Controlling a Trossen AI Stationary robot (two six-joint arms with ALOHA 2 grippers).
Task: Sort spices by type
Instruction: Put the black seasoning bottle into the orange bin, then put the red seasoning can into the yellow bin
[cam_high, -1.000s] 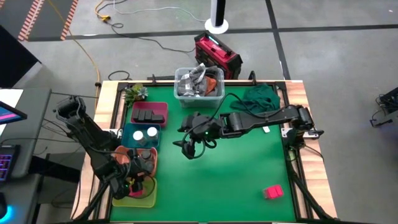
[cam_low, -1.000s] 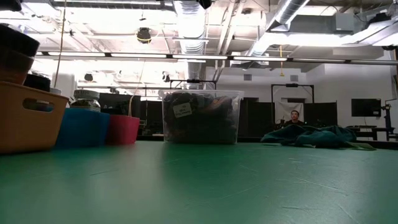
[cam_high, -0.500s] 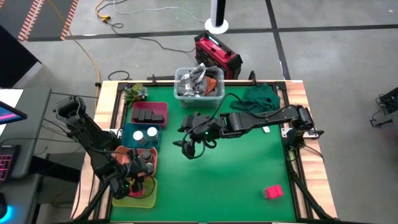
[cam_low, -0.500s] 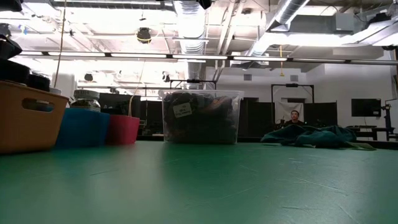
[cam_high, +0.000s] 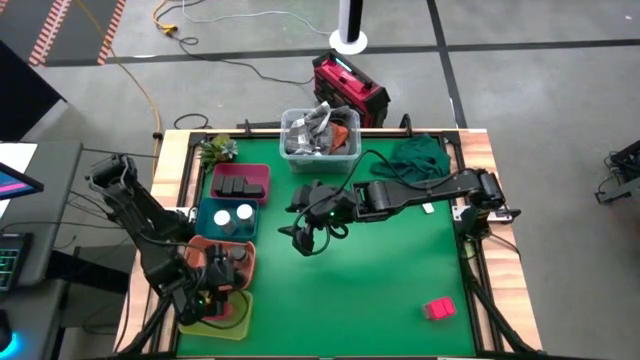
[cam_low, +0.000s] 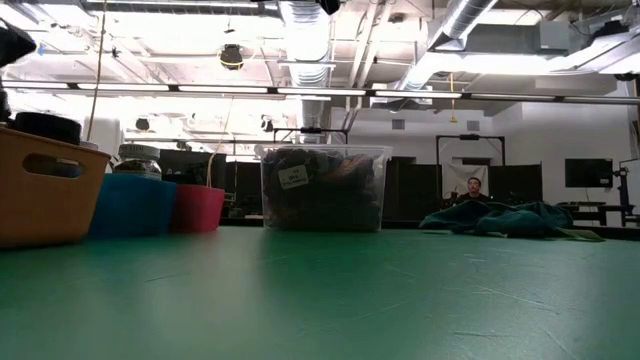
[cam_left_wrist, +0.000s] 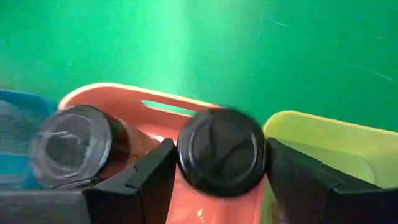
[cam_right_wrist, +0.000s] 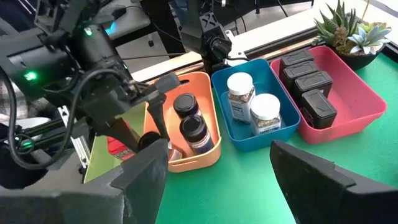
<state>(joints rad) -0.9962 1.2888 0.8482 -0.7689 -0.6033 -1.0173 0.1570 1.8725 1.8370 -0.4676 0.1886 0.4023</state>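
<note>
Stretching across the green surface (cam_high: 380, 280), the sorting job looks close to done: a red tray (cam_right_wrist: 348, 93) holds black boxes (cam_right_wrist: 308, 87), a blue tray (cam_right_wrist: 261, 134) two white-topped jars (cam_right_wrist: 252, 106), an orange tray (cam_right_wrist: 205, 146) dark grey jars (cam_right_wrist: 193, 127), with a yellow-green tray (cam_left_wrist: 336, 146) next in line. One pink-red box (cam_high: 438, 309) lies alone near the front right corner, well apart from the trays. Left gripper (cam_left_wrist: 221, 186) hangs at the orange tray's end, jaws spread either side of a dark grey jar lid (cam_left_wrist: 221, 151); whether they grip it is unclear. Right gripper (cam_high: 303, 240) waits mid-surface, jaws wide and empty. Fetching the stray box to the yellow-green tray appears the likely next call. That tray's contents are mostly hidden behind the left arm.
</note>
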